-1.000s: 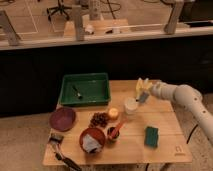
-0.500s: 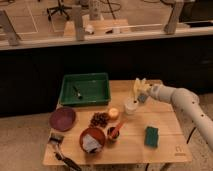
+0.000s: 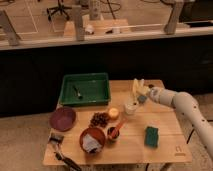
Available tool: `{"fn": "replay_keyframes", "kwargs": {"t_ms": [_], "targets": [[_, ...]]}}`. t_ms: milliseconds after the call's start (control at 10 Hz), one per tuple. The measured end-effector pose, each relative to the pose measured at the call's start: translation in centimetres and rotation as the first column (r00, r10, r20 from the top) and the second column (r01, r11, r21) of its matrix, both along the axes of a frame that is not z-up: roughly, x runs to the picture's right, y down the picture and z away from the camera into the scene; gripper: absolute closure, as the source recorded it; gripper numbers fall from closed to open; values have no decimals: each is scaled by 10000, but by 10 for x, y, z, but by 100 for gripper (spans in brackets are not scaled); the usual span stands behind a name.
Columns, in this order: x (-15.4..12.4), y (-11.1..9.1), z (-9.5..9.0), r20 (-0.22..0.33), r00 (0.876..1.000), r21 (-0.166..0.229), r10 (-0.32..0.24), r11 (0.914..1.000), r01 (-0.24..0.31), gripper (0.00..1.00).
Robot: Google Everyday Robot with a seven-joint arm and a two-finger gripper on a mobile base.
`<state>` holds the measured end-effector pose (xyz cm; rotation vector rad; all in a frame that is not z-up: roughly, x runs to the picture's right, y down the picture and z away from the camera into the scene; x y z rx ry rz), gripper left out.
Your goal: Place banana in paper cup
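The pale yellow banana [image 3: 137,87] stands nearly upright just above and slightly right of the small white paper cup [image 3: 131,107], which sits on the wooden table [image 3: 165,147] right of centre. My gripper [image 3: 142,96] reaches in from the right on a white arm and is shut on the banana's lower part. The banana's lower end hangs close to the cup's rim; whether it touches I cannot tell.
A green tray [image 3: 85,97] sits at the back left. A dark red plate [image 3: 62,119], a terracotta bowl [image 3: 92,139], a small dark cup with a red item [image 3: 114,133], a yellow-orange ball [image 3: 113,113] and a green sponge [image 3: 151,136] lie around the cup.
The gripper has carried the banana a little to the left, closer over the paper cup. The cup and the other objects have stayed put.
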<state>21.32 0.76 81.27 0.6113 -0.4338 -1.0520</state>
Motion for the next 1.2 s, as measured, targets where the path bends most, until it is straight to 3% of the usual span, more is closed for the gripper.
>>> {"fn": "replay_keyframes", "kwargs": {"t_ms": [300, 700, 1200], "targets": [[-4, 2, -3, 122, 9993, 609, -345, 9976, 337, 100], [-9, 2, -7, 200, 9991, 1186, -376, 9923, 350, 100], [-15, 7, -7, 35, 9970, 2000, -776, 9769, 753, 100]]}}
